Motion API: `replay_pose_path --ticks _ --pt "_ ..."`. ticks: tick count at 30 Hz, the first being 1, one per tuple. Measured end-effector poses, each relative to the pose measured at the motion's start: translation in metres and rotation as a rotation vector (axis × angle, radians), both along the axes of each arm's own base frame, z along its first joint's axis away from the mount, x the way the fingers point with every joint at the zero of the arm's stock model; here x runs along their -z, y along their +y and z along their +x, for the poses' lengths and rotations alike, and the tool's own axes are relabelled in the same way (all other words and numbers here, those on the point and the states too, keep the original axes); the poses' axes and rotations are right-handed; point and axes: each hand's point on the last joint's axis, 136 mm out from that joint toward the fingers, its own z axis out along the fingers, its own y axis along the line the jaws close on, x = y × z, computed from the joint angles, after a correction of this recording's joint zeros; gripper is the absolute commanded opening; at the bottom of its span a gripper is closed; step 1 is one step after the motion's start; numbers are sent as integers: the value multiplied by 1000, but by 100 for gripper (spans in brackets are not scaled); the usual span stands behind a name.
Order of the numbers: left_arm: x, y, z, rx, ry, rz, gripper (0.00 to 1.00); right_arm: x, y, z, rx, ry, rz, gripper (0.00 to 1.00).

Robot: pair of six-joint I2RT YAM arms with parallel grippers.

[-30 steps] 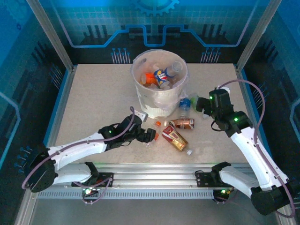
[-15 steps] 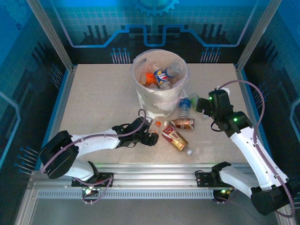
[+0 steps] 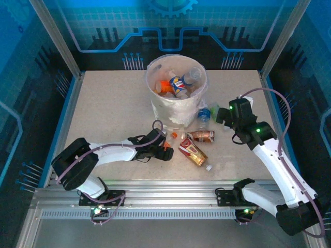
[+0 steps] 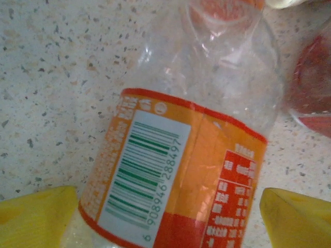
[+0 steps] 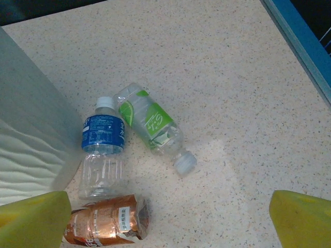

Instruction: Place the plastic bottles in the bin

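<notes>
The plastic bottles (image 3: pixel 178 83) are mostly piled in the bin (image 3: pixel 170 111) already, inside that floppy bag liner. A handful are loose on the worktop (image 3: pixel 103 113), just in front of it.

The left gripper (image 4: pixel 166 217) is spread wide and straddling the orange-label bottle (image 4: pixel 176 155), with nothing squeezed yet. My guess is it's lined up across the label because that's the fattest part and the least slippery. That bottle lies on its side. It's thin clear plastic, crinkled and dented toward the neck, so I'd expect it to squash under a grip.

The right gripper (image 5: pixel 165 219) is spread too and holds nothing. It hangs over the blue-label bottle (image 5: pixel 103 150) and the green-label bottle (image 5: pixel 152 124), which lie just beside each other, close to the bin wall. That looks like sizing up the next pick.

The brown-label bottle (image 5: pixel 106 225) next to them is crumpled. The red-label bottle (image 3: pixel 192 151) lies nearer the arms. The worktop is a smooth speckled stone look, so the round ones could roll if nudged.
</notes>
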Motion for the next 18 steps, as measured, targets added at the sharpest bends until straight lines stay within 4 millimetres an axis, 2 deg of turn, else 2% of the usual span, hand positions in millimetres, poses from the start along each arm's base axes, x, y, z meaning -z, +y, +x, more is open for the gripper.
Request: replay_pose_path --ticks 6,9,18 --pt "3 0 4 -10 14 -4 90 6 1 3 0 22 -7 100" --pt "4 2 7 -25 20 -3 86 9 2 4 -1 31 -11 100" --pt "6 5 13 -60 25 8 66 12 2 6 -1 42 -15 100"
